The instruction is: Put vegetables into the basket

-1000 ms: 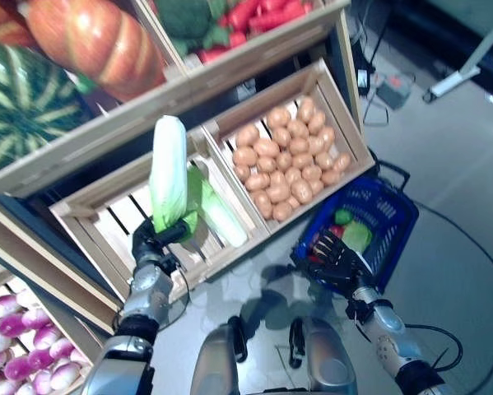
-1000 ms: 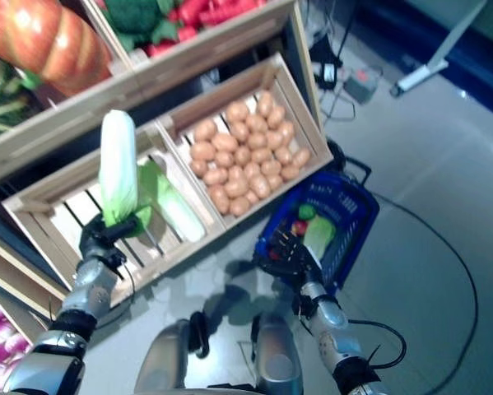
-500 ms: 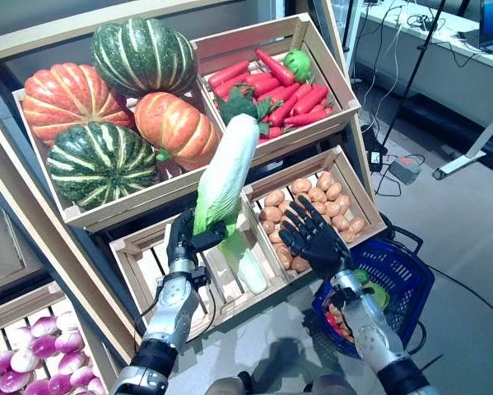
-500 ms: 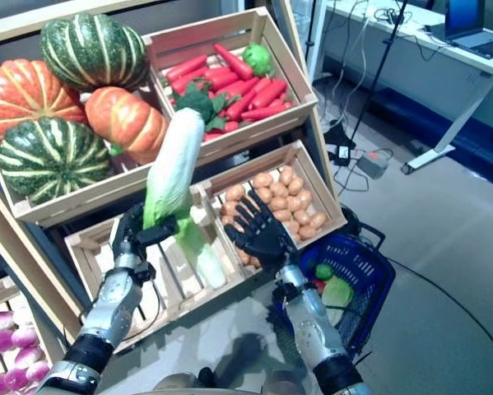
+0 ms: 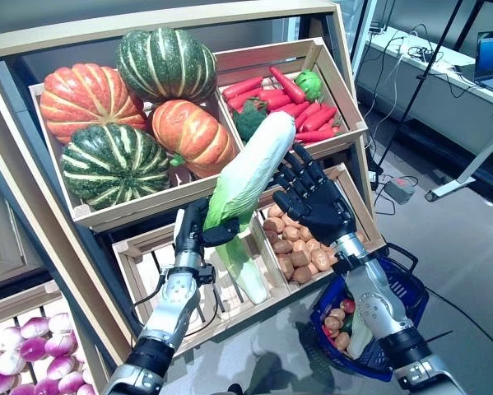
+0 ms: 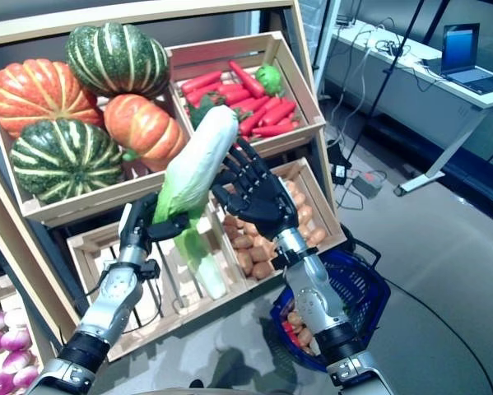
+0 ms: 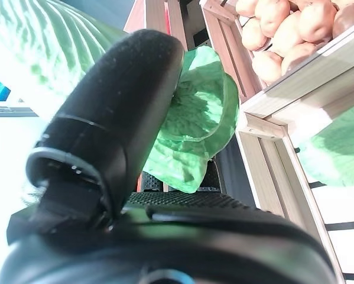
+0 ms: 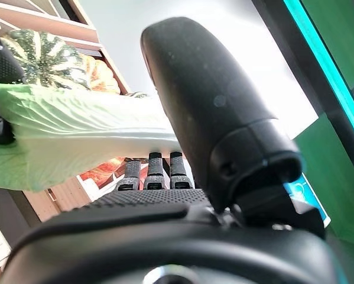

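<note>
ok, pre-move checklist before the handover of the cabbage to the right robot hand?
1. Left robot hand gripping the napa cabbage at its leafy base: ok.
2. Right robot hand open, fingers spread beside the cabbage's white upper part: ok.
3. Right robot hand's fingers closed round the cabbage: not ok, straight.
4. Contact between right fingers and cabbage: cannot tell.
5. Blue basket on the floor below the right arm, room inside beside the vegetables already there: ok.
6. Second cabbage lying in the lower crate, clear of the held one: ok.
</note>
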You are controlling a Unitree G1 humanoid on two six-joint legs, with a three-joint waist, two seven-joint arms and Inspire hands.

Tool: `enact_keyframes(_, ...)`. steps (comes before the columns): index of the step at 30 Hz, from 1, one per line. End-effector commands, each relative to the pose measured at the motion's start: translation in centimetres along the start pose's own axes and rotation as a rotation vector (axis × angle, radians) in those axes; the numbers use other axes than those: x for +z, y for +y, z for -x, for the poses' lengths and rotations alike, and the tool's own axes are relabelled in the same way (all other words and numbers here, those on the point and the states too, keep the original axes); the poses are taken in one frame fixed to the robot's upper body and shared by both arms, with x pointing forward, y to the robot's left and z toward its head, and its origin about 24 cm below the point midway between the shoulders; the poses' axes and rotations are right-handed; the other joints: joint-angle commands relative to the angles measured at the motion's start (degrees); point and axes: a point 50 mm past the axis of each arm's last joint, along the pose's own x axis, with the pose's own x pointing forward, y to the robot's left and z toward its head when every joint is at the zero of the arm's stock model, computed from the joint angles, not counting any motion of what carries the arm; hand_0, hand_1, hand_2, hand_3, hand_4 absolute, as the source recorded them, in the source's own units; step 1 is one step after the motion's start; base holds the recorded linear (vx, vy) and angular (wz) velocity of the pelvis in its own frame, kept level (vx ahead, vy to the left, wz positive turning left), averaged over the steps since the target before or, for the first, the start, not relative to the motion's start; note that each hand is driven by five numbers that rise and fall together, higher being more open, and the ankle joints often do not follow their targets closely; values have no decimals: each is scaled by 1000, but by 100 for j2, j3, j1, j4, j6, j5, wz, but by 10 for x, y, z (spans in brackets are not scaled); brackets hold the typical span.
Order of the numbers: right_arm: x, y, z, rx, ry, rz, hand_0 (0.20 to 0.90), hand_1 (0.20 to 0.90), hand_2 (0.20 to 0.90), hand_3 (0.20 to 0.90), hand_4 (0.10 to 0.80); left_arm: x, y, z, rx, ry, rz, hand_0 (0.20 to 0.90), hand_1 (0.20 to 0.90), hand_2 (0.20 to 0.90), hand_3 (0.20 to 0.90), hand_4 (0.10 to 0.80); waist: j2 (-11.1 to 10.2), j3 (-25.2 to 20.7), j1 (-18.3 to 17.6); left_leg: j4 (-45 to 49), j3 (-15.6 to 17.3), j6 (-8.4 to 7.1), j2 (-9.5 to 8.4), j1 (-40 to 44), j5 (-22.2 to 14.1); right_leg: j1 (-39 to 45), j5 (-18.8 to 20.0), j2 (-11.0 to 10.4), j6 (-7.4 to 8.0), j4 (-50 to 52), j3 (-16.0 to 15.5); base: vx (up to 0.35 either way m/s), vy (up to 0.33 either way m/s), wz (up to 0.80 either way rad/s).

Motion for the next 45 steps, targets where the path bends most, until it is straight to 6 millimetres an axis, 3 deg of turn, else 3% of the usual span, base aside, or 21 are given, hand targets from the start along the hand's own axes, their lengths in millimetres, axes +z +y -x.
enact_keyframes(1, 54, 43, -37, 256, -272, 14, 900, 900, 900, 900, 800, 65, -36, -23, -211, -325, -122, 300, 300, 300, 300, 400, -30, -442, 40, -1, 147, 117, -198, 329, -696, -34, 234, 21, -195, -123, -28, 31, -5, 0)
enact_keyframes(10, 48, 38, -35, 176, -244, 0, 900, 900, 900, 900, 800, 78, -45, -16, -238, -454, -233, 300, 300, 300, 300, 400, -46, -427, 35, -1, 189, 141, -196, 366, -750, -15, 179, 36, -211, -97, 26, 0, 0, 0)
enact_keyframes(18, 45, 24, -28, 11, -329, -192, 900, 900, 900, 900, 800, 96, -50, -1, -160, -705, -357, 300, 300, 300, 300, 400, -74, -405, 42, -2, 195, 143, -186, 406, -783, 58, 182, 49, -221, -163, 43, 0, 0, 0)
enact_keyframes(23, 46, 17, -25, -96, -367, -211, 900, 900, 900, 900, 800, 100, -52, 8, -122, -808, -376, 300, 300, 300, 300, 400, -91, -410, 44, -2, 201, 138, -186, 410, -798, 68, 190, 55, -224, -192, 53, 0, 0, 0)
enact_keyframes(32, 58, 9, -25, -148, -452, -298, 900, 900, 900, 900, 800, 90, -57, 16, -152, -823, -400, 300, 300, 300, 300, 400, -83, -407, 19, -2, 225, 123, -184, 417, -809, 87, 225, 74, -227, -238, 81, -13, -4, -3)
enact_keyframes(45, 66, 10, -27, -139, -494, -283, 900, 900, 900, 900, 800, 84, -60, 19, -183, -824, -427, 300, 300, 300, 300, 400, -78, -434, 23, -2, 210, 109, -183, 389, -813, 88, 254, 85, -221, -291, 72, -6, 0, -1)
